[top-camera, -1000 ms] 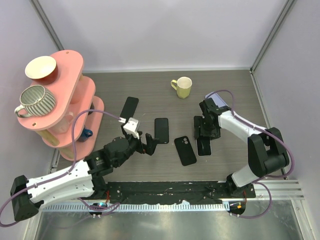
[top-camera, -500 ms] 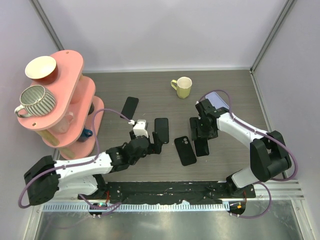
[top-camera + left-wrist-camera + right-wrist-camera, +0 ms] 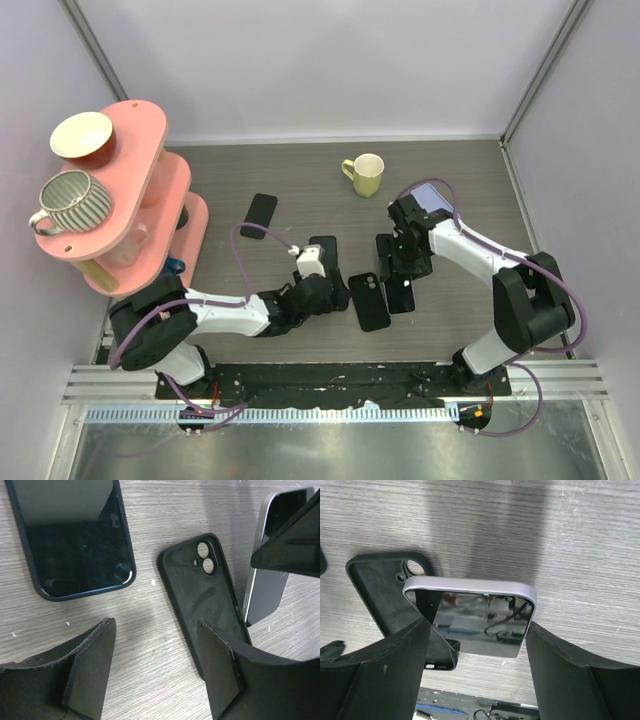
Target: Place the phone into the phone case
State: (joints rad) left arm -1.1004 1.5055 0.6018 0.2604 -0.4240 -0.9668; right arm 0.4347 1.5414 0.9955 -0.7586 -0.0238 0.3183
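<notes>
The empty black phone case (image 3: pixel 370 300) lies open side up on the table; it also shows in the left wrist view (image 3: pixel 205 590) and the right wrist view (image 3: pixel 380 585). My right gripper (image 3: pixel 400 272) is shut on the silver-edged phone (image 3: pixel 401 297), held screen up just right of the case and tilted, with its near end partly over the case's edge (image 3: pixel 475 620). My left gripper (image 3: pixel 333 293) is open and empty, low over the table just left of the case (image 3: pixel 155 675). Its right finger (image 3: pixel 220 670) is at the case's left edge.
A second phone in a dark case (image 3: pixel 322 258) lies left of the empty case (image 3: pixel 70 535). Another dark phone (image 3: pixel 260 210) lies further back left. A yellow mug (image 3: pixel 366 175) stands at the back. A pink tiered shelf (image 3: pixel 160 190) with cups stands at the left.
My left arm has stretched rightward, bringing its open gripper beside the case. My right gripper has carried the phone slightly left, closer to the case.
</notes>
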